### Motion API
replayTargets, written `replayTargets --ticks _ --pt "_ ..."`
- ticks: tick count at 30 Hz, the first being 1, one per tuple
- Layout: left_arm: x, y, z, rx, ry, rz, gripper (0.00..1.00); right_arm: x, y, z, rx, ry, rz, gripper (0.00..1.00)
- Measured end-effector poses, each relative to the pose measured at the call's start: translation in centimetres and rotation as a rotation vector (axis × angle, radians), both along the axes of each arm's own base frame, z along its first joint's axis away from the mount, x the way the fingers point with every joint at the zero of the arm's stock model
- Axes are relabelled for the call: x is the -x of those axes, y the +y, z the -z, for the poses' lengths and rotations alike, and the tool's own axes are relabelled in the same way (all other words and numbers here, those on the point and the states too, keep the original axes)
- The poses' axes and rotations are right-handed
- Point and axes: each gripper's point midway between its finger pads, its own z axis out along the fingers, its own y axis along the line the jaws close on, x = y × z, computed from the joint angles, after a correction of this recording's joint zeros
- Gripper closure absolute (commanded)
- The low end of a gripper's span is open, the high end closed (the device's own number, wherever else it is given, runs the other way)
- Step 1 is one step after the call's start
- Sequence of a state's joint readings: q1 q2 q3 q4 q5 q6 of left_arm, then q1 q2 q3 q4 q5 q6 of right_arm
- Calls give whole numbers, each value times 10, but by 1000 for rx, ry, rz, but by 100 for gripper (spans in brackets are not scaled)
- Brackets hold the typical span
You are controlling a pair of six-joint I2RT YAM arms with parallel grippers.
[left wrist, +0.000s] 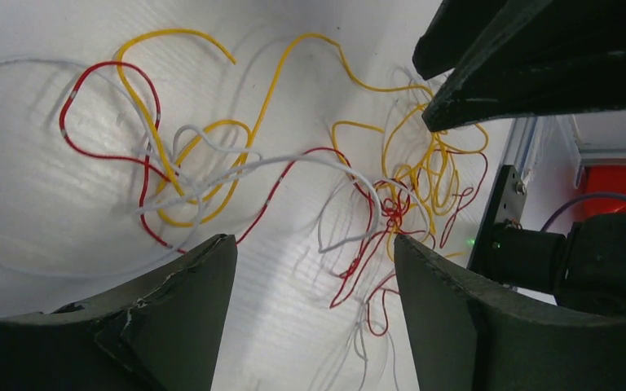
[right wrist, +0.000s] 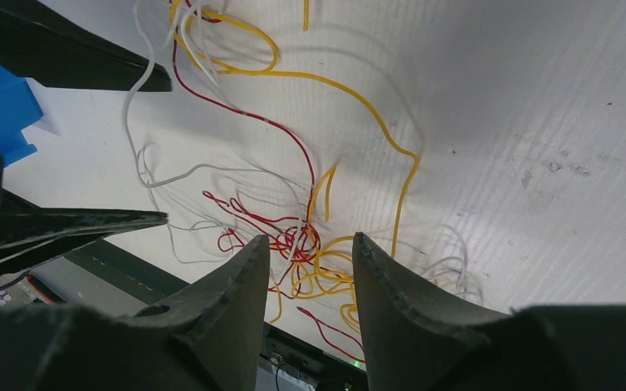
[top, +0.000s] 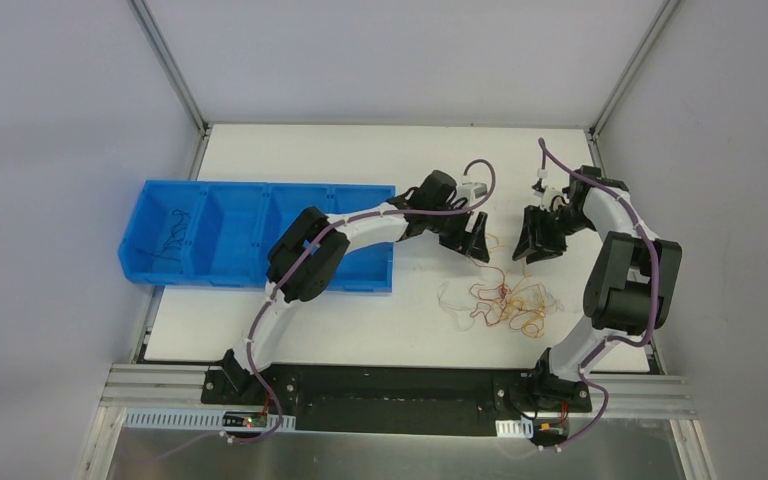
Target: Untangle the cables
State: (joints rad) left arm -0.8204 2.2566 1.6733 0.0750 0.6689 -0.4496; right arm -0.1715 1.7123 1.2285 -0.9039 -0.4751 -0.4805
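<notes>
Bright, even light from overhead.
Cables [left wrist: 391, 205] throw soft, faint shadows on the white table [left wrist: 33, 213]; both wrist views stay sharp.

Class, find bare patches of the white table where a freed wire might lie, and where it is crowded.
Bare: the far strip of the white table beyond the blue plastic bin, and the near patch between that bin and the tangle of thin red, yellow and white wires. Crowded: around that tangle.

- Tangled cables [top: 505, 303] lie on the tabletop [top: 360, 340], right of the bin [top: 200, 185].
- In the bin's leftmost compartment: several dark cables [top: 170, 235].
- Behind the tangle: left end effector [top: 470, 240], right end effector [top: 538, 240].
</notes>
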Motion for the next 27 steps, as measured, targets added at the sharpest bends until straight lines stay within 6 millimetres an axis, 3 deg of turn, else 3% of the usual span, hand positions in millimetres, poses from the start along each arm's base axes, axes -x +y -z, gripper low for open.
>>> replayTargets --ticks 2,6,8,11,16,19,24,27 --pt "1 -8 5 2 1 3 33 0 0 0 -1 0 -1 55" --pt "-1 -21 8 14 -9 7 51 2 0 -1 -5 4 0 55" --pt "-1 -26 6 26 -13 8 72 2 -1 -2 -5 3 4 54" --pt "-1 -32 -5 60 -14 21 100 3 -4 -6 -12 -7 12 43" --pt "6 -32 -33 107 -45 80 100 -1 -11 -26 -76 -106 34 29" --pt "18 -23 -70 122 -81 148 100 2 -10 -52 -122 -252 39 22" --pt "41 -10 -175 261 -214 305 100 8 18 -111 -165 -603 -29 18" --pt "59 2 -227 338 -289 375 100 9 42 -138 -195 -749 -99 18"
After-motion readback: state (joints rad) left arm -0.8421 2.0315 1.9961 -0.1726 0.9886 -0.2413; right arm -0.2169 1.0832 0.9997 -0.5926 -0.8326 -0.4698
